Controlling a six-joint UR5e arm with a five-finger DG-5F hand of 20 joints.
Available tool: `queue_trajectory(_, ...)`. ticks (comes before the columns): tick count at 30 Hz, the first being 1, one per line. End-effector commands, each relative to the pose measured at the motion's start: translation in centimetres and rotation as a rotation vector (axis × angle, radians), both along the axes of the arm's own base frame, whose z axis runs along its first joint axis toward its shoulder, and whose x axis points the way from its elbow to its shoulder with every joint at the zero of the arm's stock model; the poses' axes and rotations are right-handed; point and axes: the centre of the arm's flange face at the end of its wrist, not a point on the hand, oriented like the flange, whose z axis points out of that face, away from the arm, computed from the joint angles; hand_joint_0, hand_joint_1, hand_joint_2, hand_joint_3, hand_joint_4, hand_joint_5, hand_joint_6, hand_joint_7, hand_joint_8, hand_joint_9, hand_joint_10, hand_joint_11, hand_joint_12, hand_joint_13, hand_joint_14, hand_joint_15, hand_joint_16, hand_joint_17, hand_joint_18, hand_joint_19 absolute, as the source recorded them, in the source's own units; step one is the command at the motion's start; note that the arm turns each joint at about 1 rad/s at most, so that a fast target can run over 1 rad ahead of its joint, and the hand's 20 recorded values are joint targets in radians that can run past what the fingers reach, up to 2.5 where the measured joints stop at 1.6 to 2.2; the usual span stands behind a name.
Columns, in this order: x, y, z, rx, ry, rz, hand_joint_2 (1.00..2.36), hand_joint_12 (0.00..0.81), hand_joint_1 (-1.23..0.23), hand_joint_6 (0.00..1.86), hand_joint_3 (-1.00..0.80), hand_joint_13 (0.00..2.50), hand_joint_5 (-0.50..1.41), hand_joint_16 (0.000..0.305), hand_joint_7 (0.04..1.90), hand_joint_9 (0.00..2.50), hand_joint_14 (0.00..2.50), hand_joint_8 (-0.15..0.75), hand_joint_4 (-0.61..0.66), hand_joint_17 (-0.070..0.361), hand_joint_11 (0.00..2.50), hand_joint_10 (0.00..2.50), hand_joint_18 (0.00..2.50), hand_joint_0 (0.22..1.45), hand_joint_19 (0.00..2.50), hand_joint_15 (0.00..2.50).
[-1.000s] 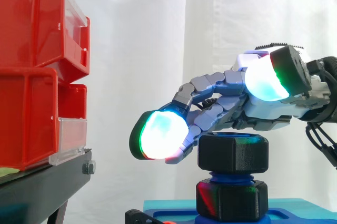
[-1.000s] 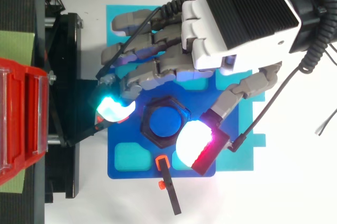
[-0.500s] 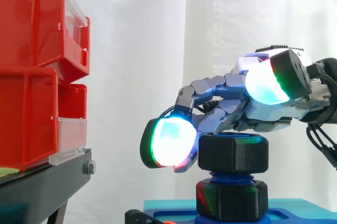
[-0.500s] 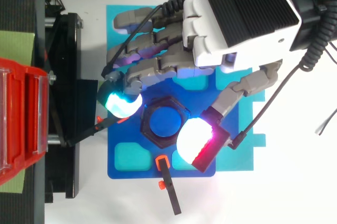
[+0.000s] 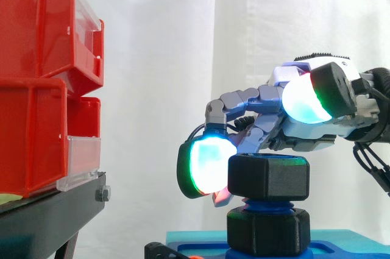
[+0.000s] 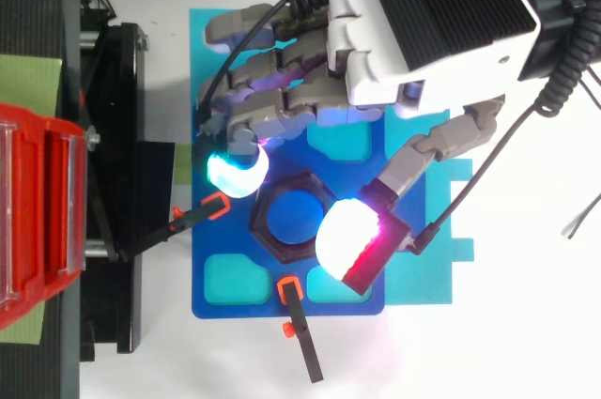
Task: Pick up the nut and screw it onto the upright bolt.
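Fingers (image 6: pixel 272 117) curl down round the nut (image 5: pixel 268 177), but I think they don't grip it yet: one glowing tip sits on its left side and the thumb tip is still up higher than the nut. That nut is on top of the blue bolt (image 6: pixel 293 221), which stands straight up from the tray (image 6: pixel 200 249). Some blue thread shows under the nut, so it looks only part way down. To turn it well, the hand (image 6: pixel 423 23) should hold the nut flat, not tipped. It should squeeze softly from both sides and twist slowly with a small push down, so the thread does not jam. The hand comes in from the right, palm down, just above the nut. Its fingers reach over and bend at the ends.
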Motion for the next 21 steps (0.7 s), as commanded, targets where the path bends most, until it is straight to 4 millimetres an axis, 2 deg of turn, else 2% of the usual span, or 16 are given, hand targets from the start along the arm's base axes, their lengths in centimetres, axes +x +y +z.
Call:
queue_trajectory(1,0.0,-0.3,0.0,-0.001,0.000,-0.003,1.00,0.208,-0.31,0.51,-0.50,0.49,-0.04,0.015,1.39,0.71,0.00,0.243,0.18,0.035,0.00,0.00,0.14,0.51,0.00,0.00)
queue_trajectory(7,-0.2,-1.3,0.0,-0.011,-0.007,-0.015,1.00,0.192,-0.34,0.53,-0.50,0.59,-0.02,0.012,1.40,0.83,0.00,0.248,0.17,0.027,0.00,0.00,0.23,0.52,0.00,0.00)
queue_trajectory(11,-0.3,-2.2,0.1,-0.023,-0.018,-0.023,1.00,0.173,-0.35,0.54,-0.50,0.69,0.01,0.009,1.38,0.98,0.00,0.257,0.15,0.020,0.00,0.00,0.33,0.52,0.00,0.00)
queue_trajectory(12,-0.4,-2.5,0.1,-0.024,-0.019,-0.025,1.00,0.161,-0.36,0.55,-0.50,0.73,0.02,0.007,1.39,1.09,0.00,0.252,0.13,0.017,0.00,0.00,0.38,0.53,0.00,0.00)
queue_trajectory(15,-0.5,-3.0,0.2,-0.024,-0.024,-0.028,1.00,0.130,-0.36,0.60,-0.50,0.90,0.05,0.004,1.24,1.36,0.00,0.250,0.06,0.009,0.00,0.00,0.56,0.53,0.00,0.00)
queue_trajectory(18,-0.7,-3.9,0.4,-0.025,-0.028,-0.028,1.00,0.113,-0.36,0.63,-0.50,0.99,0.05,0.002,1.17,1.46,0.00,0.219,0.04,0.005,0.00,0.00,0.67,0.54,0.00,0.00)
queue_trajectory(19,-0.6,-4.0,0.5,-0.026,-0.030,-0.028,1.00,0.112,-0.36,0.63,-0.50,1.00,0.05,0.002,1.17,1.47,0.00,0.225,0.05,0.005,0.01,0.00,0.67,0.53,0.00,0.00)
queue_trajectory(20,-0.6,-4.2,0.8,-0.027,-0.036,-0.027,1.00,0.120,-0.34,0.56,-0.50,0.97,0.06,0.004,1.30,1.46,0.00,0.232,0.07,0.008,0.01,0.00,0.63,0.53,0.00,0.00)
queue_trajectory(21,-0.5,-4.4,1.1,-0.027,-0.042,-0.024,1.00,0.126,-0.34,0.53,-0.50,0.96,0.06,0.004,1.35,1.44,0.00,0.241,0.08,0.009,0.01,0.00,0.63,0.52,0.00,0.00)
